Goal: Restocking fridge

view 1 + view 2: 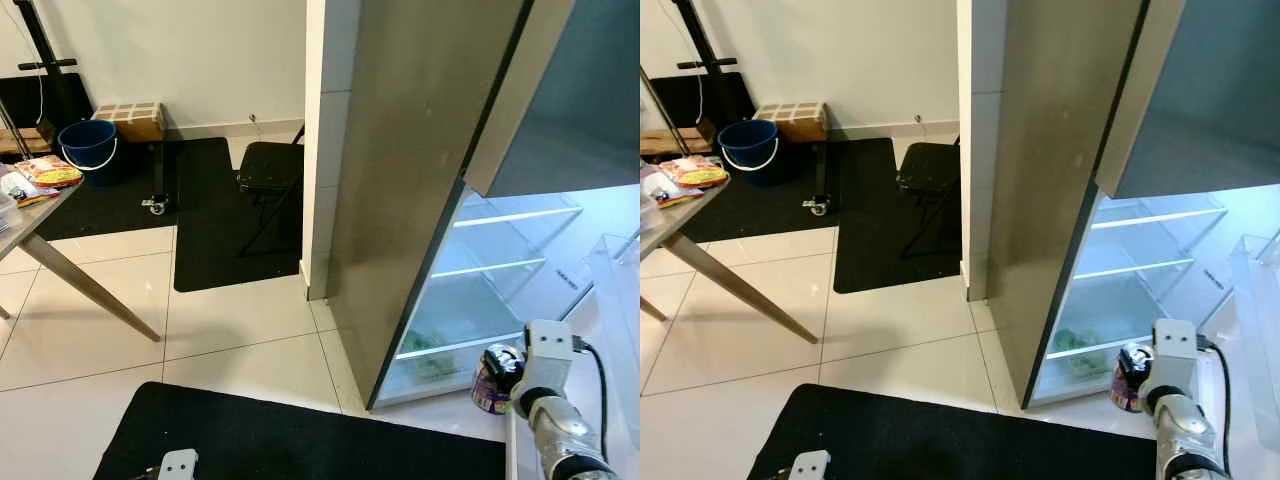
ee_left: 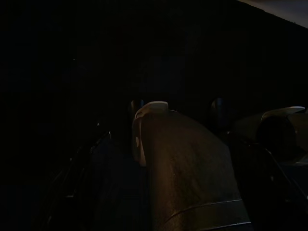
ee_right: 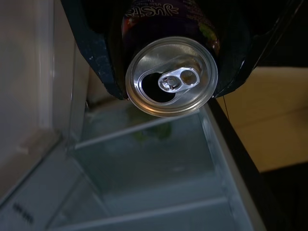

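The right gripper [image 3: 168,72] is sitting at about five o'clock in the head view, its black fingers [image 3: 96,57] closed against both sides of a purple drink can [image 1: 493,378]. The can's silver top, with its pull tab, is facing the wrist camera, and the can is hanging just outside the bottom of the open fridge [image 1: 500,290]. The left gripper [image 2: 159,144] is hanging in shade at seven o'clock; whether its fingers are open or closed cannot be told.

Inside the fridge, glass shelves [image 1: 490,270] are standing bare and brightly lit, and something green [image 1: 1072,345] is lying on the lowest level. The fridge door [image 1: 620,290] is swinging wide at three o'clock, leaving open room in front of the shelves.

A black mat [image 1: 300,440] is lying on the tiled floor at six o'clock. At nine o'clock a counter [image 1: 40,225] edge is carrying packets [image 1: 45,172]. Farther off, at eleven o'clock, a blue bucket [image 1: 88,143] is sitting beside a box [image 1: 130,118], and a black chair [image 1: 268,170] is standing at twelve o'clock.
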Controlling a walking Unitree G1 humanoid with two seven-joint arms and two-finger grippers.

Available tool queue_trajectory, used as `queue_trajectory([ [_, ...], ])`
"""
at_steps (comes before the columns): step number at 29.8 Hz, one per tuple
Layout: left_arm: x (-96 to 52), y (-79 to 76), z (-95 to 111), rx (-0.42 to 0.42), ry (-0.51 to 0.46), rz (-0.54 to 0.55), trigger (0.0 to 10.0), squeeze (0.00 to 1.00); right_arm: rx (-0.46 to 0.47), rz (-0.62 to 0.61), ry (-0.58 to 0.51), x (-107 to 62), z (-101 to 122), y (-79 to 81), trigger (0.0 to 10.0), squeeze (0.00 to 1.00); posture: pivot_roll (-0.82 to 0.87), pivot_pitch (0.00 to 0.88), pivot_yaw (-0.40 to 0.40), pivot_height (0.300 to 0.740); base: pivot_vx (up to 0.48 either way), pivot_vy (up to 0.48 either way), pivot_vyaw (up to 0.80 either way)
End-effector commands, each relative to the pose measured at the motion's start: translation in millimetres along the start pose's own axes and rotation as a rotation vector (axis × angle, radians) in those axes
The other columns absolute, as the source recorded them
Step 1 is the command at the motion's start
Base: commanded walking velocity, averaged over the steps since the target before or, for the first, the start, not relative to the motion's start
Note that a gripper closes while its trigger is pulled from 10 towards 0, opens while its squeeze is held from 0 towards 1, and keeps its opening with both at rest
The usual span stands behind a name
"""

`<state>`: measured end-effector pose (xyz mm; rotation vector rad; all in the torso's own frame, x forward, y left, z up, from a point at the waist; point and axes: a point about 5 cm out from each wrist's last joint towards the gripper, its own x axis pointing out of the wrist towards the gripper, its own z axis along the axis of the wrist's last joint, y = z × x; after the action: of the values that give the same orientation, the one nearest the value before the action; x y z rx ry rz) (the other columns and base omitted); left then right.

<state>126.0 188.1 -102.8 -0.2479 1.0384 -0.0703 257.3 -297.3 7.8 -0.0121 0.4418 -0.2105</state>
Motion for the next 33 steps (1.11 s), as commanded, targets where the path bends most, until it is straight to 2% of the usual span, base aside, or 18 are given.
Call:
queue_trajectory([
  [1,-0.8,-1.2,-7.2,-0.014,0.021,0.0,10.0,0.0,-0.009,-0.021,0.052,-2.9,-10.6,-0.3,10.0,0.0,-0.04,0.0,-0.014,0.74,0.0,0.0,0.0],
  [4,-1.1,-0.6,-7.5,-0.014,0.021,0.002,10.0,0.0,-0.005,-0.07,0.075,-4.9,-15.1,-5.0,10.0,0.0,-0.04,0.0,-0.014,0.74,0.0,0.0,0.0],
  [6,-1.4,0.3,-7.0,-0.014,0.02,0.003,10.0,0.0,0.008,-0.142,0.102,-8.1,-18.6,-15.8,10.0,0.0,-0.04,0.0,-0.013,0.74,0.0,0.0,0.0],
  [11,-1.4,0.6,-6.5,-0.016,0.016,0.003,10.0,0.0,0.001,-0.204,0.105,-11.1,-18.4,-27.3,10.0,0.0,-0.04,0.0,-0.013,0.74,0.0,0.0,0.0],
  [13,-1.4,0.6,-6.5,-0.017,0.016,0.002,10.0,0.0,-0.019,-0.27,0.117,-14.2,-18.1,-38.6,10.0,0.0,-0.04,0.0,-0.012,0.74,0.0,0.0,0.0],
  [18,-1.5,0.6,-6.5,-0.017,0.015,0.0,10.0,0.0,-0.036,-0.33,0.121,-16.9,-16.7,-48.4,10.0,0.0,-0.04,0.0,-0.01,0.74,0.0,0.0,0.0],
  [22,-1.6,1.0,-6.0,-0.016,0.014,-0.002,10.0,0.0,-0.063,-0.424,0.137,-22.3,-14.4,-65.9,10.0,0.0,-0.04,0.0,-0.01,0.74,0.0,0.0,0.0],
  [30,-1.7,1.6,-5.4,-0.014,0.013,-0.002,10.0,0.0,-0.086,-0.481,0.167,-27.4,-16.6,-76.2,10.0,0.0,-0.04,0.0,-0.007,0.74,0.0,0.0,0.0],
  [33,-1.8,1.6,-5.5,-0.014,0.013,-0.003,10.0,0.0,-0.093,-0.541,0.201,-34.1,-21.2,-86.4,10.0,0.0,-0.05,0.0,-0.005,0.74,0.0,0.0,0.0],
])
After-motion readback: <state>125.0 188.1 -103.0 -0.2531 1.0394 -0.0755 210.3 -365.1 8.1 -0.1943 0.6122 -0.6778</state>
